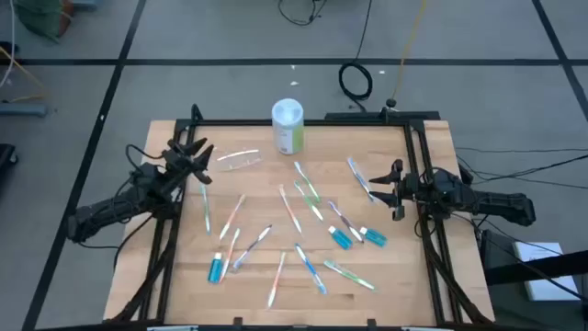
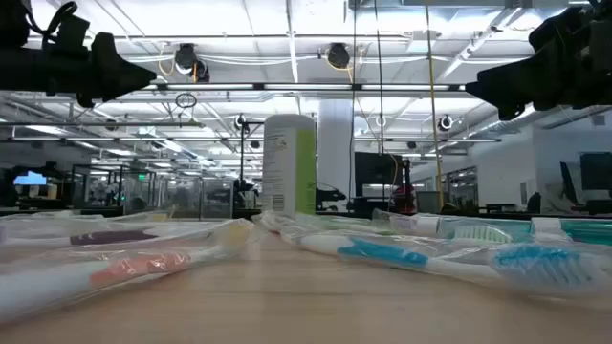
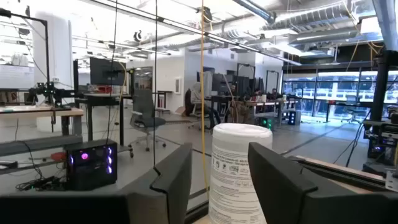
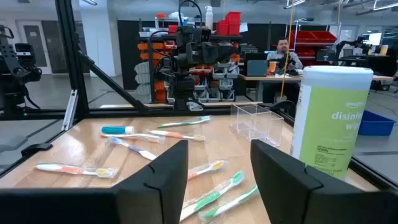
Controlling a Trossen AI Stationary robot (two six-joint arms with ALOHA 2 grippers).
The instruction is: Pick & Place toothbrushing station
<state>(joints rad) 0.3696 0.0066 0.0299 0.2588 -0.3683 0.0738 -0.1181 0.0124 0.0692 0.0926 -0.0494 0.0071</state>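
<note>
Several slim toothbrushes (image 1: 292,210) with white, blue, green and pink handles lie scattered flat on the wooden table, with three small blue tubes (image 1: 215,268) (image 1: 341,238) (image 1: 375,236) among them. A clear plastic box (image 1: 237,160) lies near the far left; it also shows in the right wrist view (image 4: 256,122). My left gripper (image 1: 200,158) is open and empty, above the table's left edge. My right gripper (image 1: 395,191) is open and empty, above the right edge.
A white and green wipes canister (image 1: 288,126) stands upright at the table's far middle; it also shows in the left wrist view (image 3: 239,174) and the right wrist view (image 4: 333,121). A black frame (image 1: 303,121) runs round the table. A person sits at a desk in the room beyond (image 4: 283,50).
</note>
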